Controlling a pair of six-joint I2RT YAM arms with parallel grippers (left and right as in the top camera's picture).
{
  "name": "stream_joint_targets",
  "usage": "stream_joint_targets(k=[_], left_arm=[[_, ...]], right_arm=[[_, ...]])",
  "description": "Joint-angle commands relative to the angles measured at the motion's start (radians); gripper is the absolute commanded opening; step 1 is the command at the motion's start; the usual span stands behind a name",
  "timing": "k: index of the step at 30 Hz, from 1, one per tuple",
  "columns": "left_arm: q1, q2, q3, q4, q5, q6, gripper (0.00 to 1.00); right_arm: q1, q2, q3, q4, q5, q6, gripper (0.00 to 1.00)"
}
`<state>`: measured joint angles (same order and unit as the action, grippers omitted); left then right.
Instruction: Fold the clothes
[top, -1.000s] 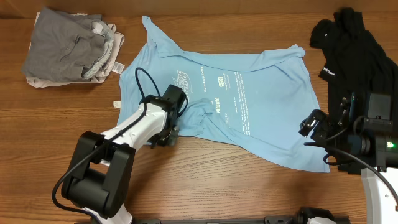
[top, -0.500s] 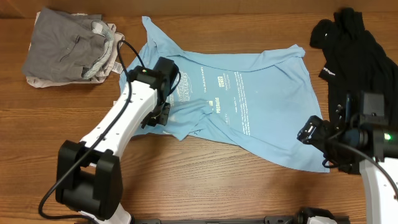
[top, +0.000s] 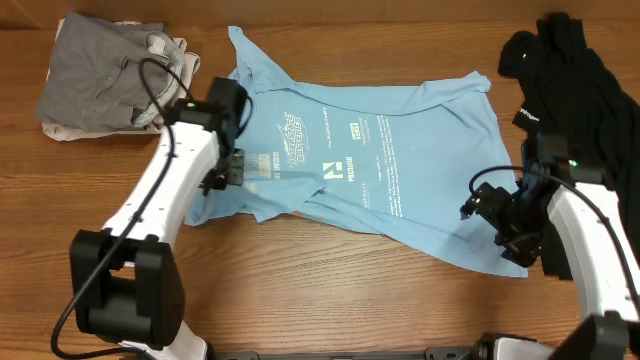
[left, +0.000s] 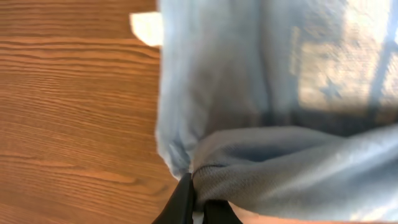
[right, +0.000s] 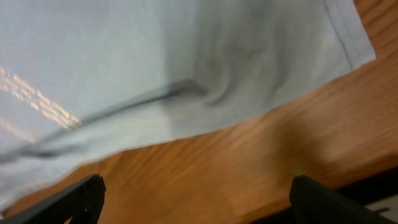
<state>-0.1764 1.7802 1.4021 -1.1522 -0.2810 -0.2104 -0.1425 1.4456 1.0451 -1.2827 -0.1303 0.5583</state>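
Note:
A light blue T-shirt (top: 400, 175) with white print lies spread across the middle of the table. My left gripper (top: 228, 172) is shut on the shirt's left edge; the left wrist view shows the fabric (left: 280, 124) bunched between the closed jaws (left: 199, 202). My right gripper (top: 488, 208) is open and empty, hovering over the shirt's lower right corner. The right wrist view shows that corner (right: 217, 68) and bare wood between the spread fingers (right: 196, 199).
A folded grey and white pile (top: 110, 75) sits at the far left. A heap of black clothes (top: 575, 85) lies at the far right. The wooden table (top: 330, 290) shows bare along the front.
My left gripper has pulled the shirt's bunched edge up and to the left, spreading the fabric flatter. My right gripper has moved down toward the shirt's lower right corner.

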Motion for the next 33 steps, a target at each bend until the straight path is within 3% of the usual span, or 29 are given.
stream_joint_targets(k=[1, 12, 20, 33], left_arm=[[0.049, -0.024, 0.035, 0.019, -0.002, -0.011, 0.04], [0.066, -0.024, 0.035, 0.160, -0.003, -0.010, 0.04], [0.066, -0.024, 0.035, 0.201, -0.008, -0.010, 0.07], [0.067, -0.024, 0.035, 0.214, -0.015, -0.002, 0.08]], right_arm=[[0.002, 0.043, -0.006, 0.043, 0.018, 0.119, 0.99], [0.001, 0.075, -0.094, 0.080, 0.058, 0.202, 0.97], [0.001, 0.075, -0.300, 0.286, -0.027, 0.289, 0.92], [-0.016, 0.076, -0.312, 0.328, 0.223, 0.363, 0.88]])
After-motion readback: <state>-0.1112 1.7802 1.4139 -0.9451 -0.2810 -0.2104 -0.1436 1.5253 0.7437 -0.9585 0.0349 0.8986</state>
